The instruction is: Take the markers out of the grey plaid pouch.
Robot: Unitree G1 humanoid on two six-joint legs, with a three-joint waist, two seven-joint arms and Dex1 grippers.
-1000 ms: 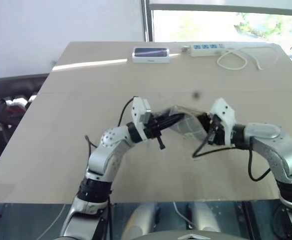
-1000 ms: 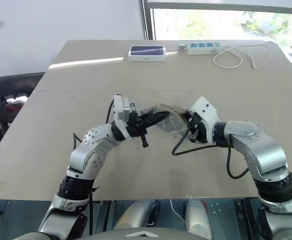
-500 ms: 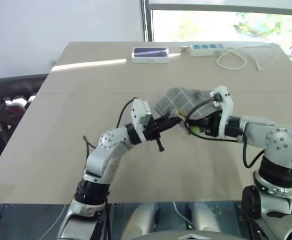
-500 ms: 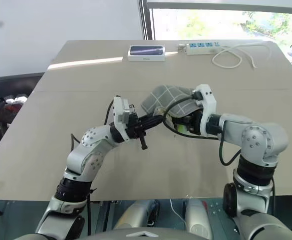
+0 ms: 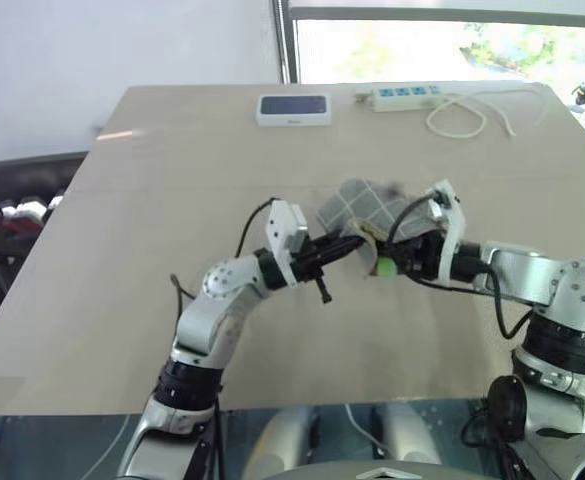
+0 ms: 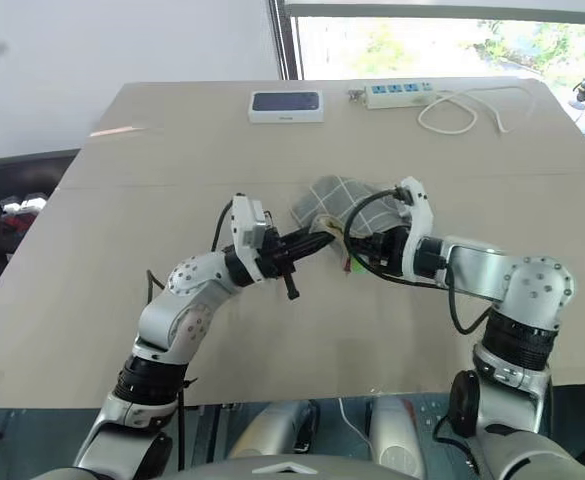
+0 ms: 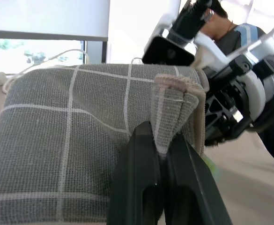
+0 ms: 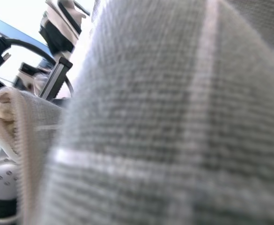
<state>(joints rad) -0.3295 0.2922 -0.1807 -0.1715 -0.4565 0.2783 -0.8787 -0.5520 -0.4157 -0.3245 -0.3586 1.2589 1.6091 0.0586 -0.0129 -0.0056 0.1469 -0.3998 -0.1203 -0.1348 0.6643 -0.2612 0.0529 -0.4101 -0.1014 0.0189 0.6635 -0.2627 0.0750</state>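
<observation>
The left gripper [image 5: 355, 246] is pinched tight on a folded corner of the grey plaid pouch [image 5: 364, 207], which hangs in the air over the middle of the table [image 5: 122, 260]. The left wrist view shows this best: two black fingers [image 7: 144, 164] squeeze the cloth edge [image 7: 174, 112], with the pale lining next to them. From the head camera, that pinch is too small to make out.

The head views show a bright green marker end [image 5: 383, 267] poking out below the pouch, just in front of the right gripper [image 6: 364, 252]. Cloth hides the right gripper's fingers, so I cannot tell if they are open or closed. The right wrist view is pressed up close to the plaid cloth [image 8: 183, 122].

At the far edge of the table lie a white-framed device [image 5: 294, 108] and a power strip [image 5: 404, 96].
</observation>
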